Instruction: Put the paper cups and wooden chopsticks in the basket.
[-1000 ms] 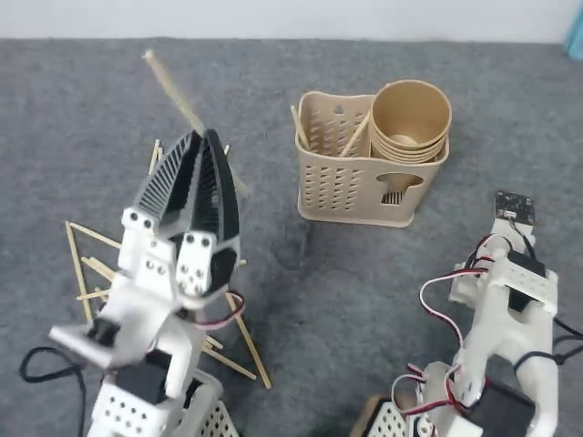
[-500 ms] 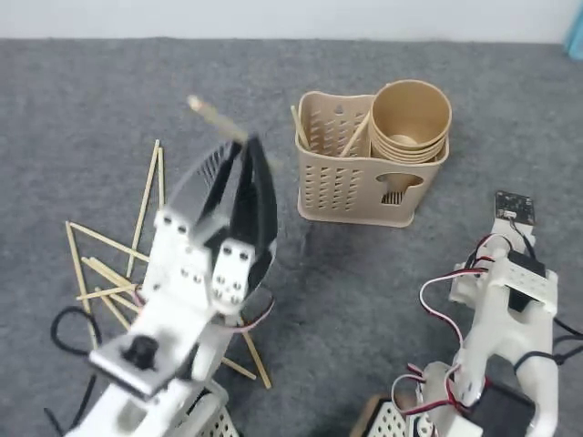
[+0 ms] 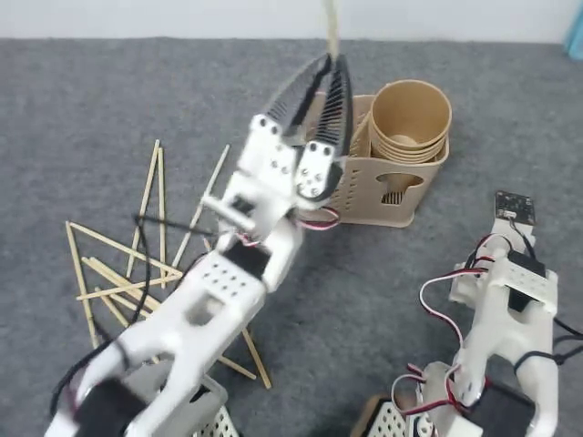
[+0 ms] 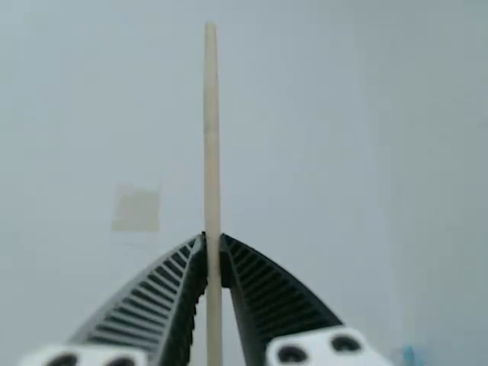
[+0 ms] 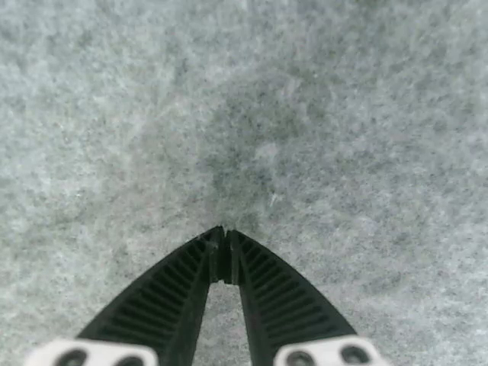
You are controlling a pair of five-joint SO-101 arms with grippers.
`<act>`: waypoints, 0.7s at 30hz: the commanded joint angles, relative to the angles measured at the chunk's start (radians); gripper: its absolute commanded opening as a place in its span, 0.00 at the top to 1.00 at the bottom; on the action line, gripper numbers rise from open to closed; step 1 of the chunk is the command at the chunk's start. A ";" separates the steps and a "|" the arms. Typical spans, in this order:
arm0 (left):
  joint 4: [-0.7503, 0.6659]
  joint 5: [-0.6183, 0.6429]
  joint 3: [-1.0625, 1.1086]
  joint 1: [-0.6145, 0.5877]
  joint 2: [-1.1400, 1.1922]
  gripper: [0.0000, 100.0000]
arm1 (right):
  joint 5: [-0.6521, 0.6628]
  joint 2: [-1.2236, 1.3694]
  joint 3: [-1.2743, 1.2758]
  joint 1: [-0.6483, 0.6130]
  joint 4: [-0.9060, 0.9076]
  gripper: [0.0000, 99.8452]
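From above, the left gripper (image 3: 330, 64) is hovering at the left rim of the basket (image 3: 373, 191). Its fingers are clamping a wooden chopstick (image 3: 332, 23) that is pointing up past the far edge of the table (image 3: 474, 91). A stack of paper cups (image 3: 410, 114) is sitting in the basket's right compartment. Loose chopsticks (image 3: 137, 264) are lying scattered well left of the basket, with the left arm stretching across the bare grey table between. Open room is showing in front of the basket and to its right. There the right arm (image 3: 506, 300) is sitting folded, well apart from the basket.

In the left wrist view, the left gripper (image 4: 212, 244) is pinching the chopstick (image 4: 210, 137), which is standing straight out against a pale wall (image 4: 366, 114).

In the right wrist view, the right gripper (image 5: 225, 232) is hanging over bare table (image 5: 343, 114), its fingers pressing together on nothing.

A second ago the left gripper was above the loose chopsticks, well left of the basket. It has since swung across to the basket's rim with the chopstick. The right arm has not moved.
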 commanded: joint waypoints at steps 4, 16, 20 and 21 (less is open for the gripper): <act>-0.068 0.025 -0.030 -0.069 0.198 0.99 | 0.015 -0.047 -0.005 -0.008 -0.012 0.99; -0.069 0.292 0.099 -0.098 0.224 0.85 | 0.015 -0.047 -0.005 -0.008 -0.013 0.99; -0.069 0.373 0.099 -0.117 0.216 0.83 | 0.015 -0.047 -0.005 -0.008 -0.013 0.99; -0.069 0.377 0.099 -0.127 0.201 0.83 | 0.015 -0.047 -0.005 -0.008 -0.013 0.99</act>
